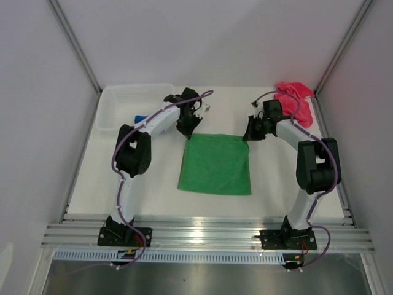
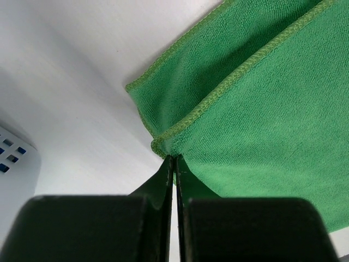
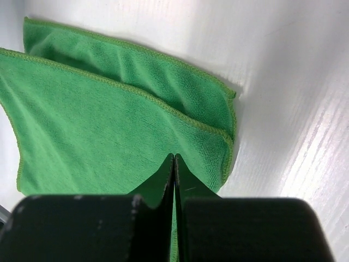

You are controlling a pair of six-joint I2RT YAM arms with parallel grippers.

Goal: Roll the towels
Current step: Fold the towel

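Lying flat in the middle of the table (image 1: 153, 200), the green towel (image 1: 215, 165) forms a rough square, with its near edge toward the arm bases. Both arms reach out to its far edge.

The left gripper (image 1: 188, 129) is at the far left corner. In the left wrist view its fingers (image 2: 163, 180) are pressed tight together, with the hemmed corner of the cloth pinched at their tips. The right gripper (image 1: 249, 136) is at the far right corner, clenched the same way, but no cloth is between its closed fingers (image 3: 188, 183). In both wrist views the towel is doubled along this far edge — an upper layer is held at the left corner, and a lower layer with its own stitched hem lies just beyond it on the white surface.

The pink towel (image 1: 295, 93) sits bunched in the far right corner of the table, behind the right arm and well apart from the green one. The blue towel (image 1: 140, 118) is only a small patch beside the left arm's elbow — it lies at the near edge of the white basket (image 1: 120, 98), which stands at the far left.
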